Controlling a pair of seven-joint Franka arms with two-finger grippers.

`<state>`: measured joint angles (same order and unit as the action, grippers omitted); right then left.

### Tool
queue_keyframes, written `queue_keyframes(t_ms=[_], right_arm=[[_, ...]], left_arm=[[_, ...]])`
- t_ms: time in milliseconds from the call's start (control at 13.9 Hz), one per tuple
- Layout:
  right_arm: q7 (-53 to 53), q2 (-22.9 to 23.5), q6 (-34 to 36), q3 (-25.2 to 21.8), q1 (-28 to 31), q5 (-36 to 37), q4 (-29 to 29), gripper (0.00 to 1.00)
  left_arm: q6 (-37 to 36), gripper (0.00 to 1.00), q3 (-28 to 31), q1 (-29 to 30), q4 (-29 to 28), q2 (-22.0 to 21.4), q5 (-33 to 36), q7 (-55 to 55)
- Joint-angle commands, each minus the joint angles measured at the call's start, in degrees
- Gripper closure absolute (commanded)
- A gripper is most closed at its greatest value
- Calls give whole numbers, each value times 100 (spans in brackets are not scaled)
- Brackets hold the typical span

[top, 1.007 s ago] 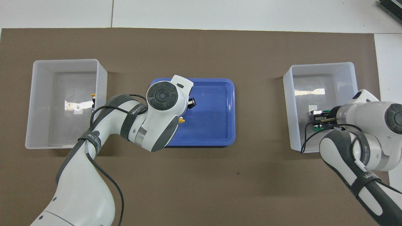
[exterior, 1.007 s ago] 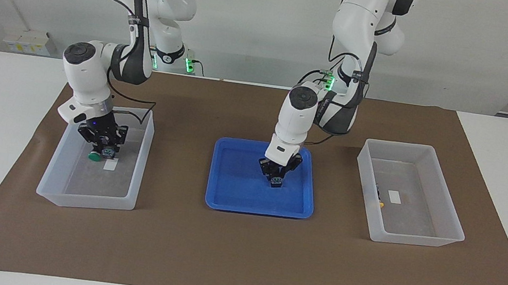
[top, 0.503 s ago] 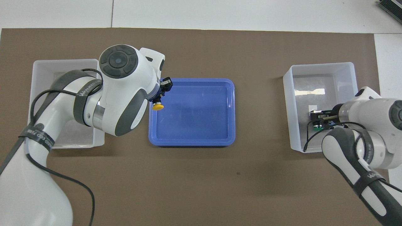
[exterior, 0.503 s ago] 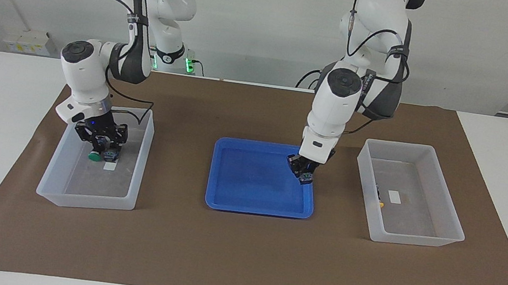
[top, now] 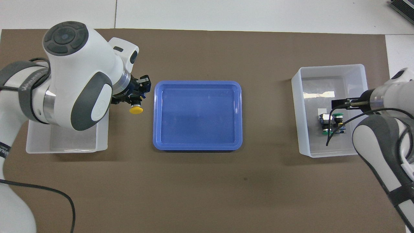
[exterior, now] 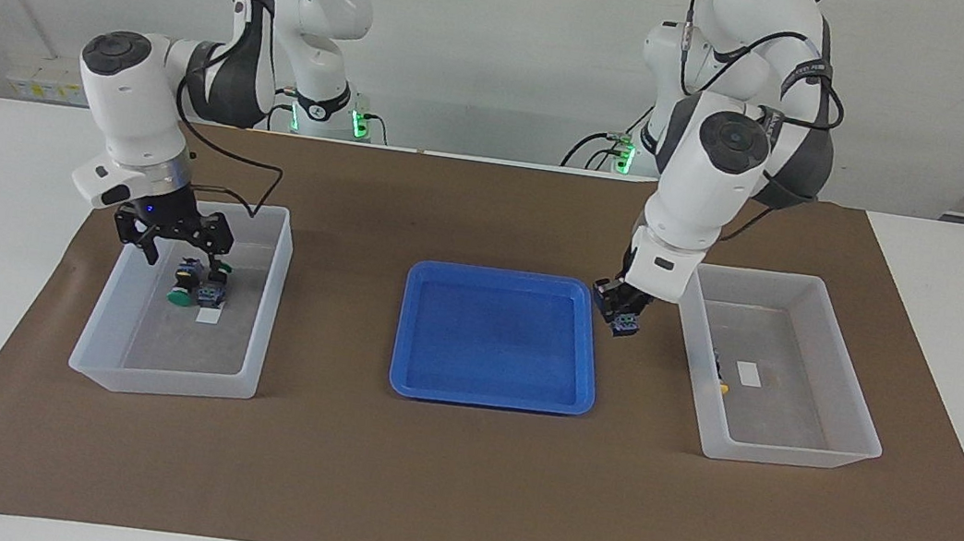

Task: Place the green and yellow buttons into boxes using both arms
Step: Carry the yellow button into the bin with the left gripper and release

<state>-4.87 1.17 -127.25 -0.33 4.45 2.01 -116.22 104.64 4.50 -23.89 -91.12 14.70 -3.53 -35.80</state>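
My left gripper (exterior: pixel 625 319) is shut on a yellow button (top: pixel 136 110). It hangs over the mat between the blue tray (exterior: pixel 408 335) and the clear box (exterior: pixel 793 456) at the left arm's end. Another yellow button (exterior: pixel 721 386) lies in that box; the arm hides it in the overhead view. My right gripper (exterior: pixel 179 254) stands open, raised just above the clear box (exterior: pixel 160 382) at the right arm's end. Two green buttons (top: pixel 338 115) (top: pixel 326 130) lie side by side on that box's floor, under the gripper and free of its fingers.
The blue tray (top: pixel 197 147) sits mid-table on a brown mat (exterior: pixel 453 490) with nothing in it. A small white label (exterior: pixel 748 373) lies on each box's floor. White tabletop borders the mat.
My left gripper lifted the yellow button off the blue tray and carried it toward the left arm's box. My right gripper opened, let go of a green button in its box, and rose.
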Motion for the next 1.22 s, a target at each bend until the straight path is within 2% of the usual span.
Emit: queue_keyframes(t_ms=[0,360,719,1151], right_arm=[[143,50,778,42,-67,-95,818,0],[933,-2,1693,51,-479,-43,1470,0],[1243,-432,2388,95,-550,-60,1401,0],[1225,-433,2845,86,-515,-95,1523,0]], left_arm=[[-207,100,7,200,33,-81,-87,581],[-365,100,25,788,33,-125,-87,1995],[-286,100,25,1271,24,-125,-78,3060],[-338,100,24,1606,-81,-195,-61,3904]])
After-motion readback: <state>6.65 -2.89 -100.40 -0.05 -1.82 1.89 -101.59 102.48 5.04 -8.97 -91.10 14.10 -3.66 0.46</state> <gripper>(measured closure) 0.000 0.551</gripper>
